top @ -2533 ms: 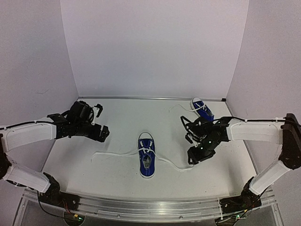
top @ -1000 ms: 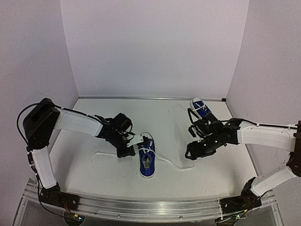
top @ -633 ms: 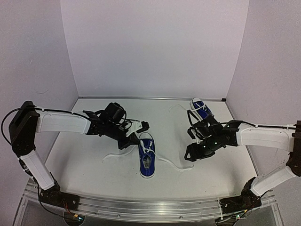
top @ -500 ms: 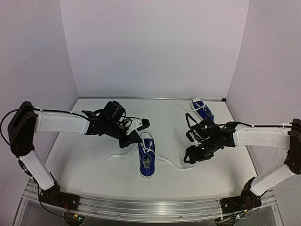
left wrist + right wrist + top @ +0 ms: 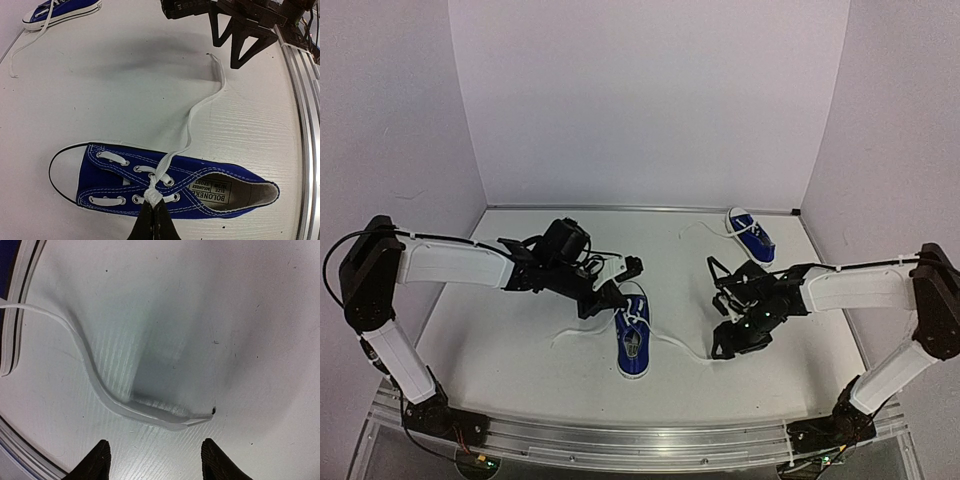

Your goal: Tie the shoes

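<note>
right hand (image 5: 157, 462) spread open, nearer | free lace end (image 5: 165, 417) flat on desk (image 5: 250, 315) just ahead, running finger-to-finger | left hand (image 5: 151, 222) pinching lace (image 5: 152, 196) over shoe (image 5: 95, 175)

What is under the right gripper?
The loose lace end lies flat on the table, just ahead of the open right gripper. From above, the gripper covers the spot beneath it.

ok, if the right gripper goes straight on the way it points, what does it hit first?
Probably the loose lace end lying flat on the table, right ahead of the right gripper's open fingers. Nothing else shows in that line; depth is unclear.
</note>
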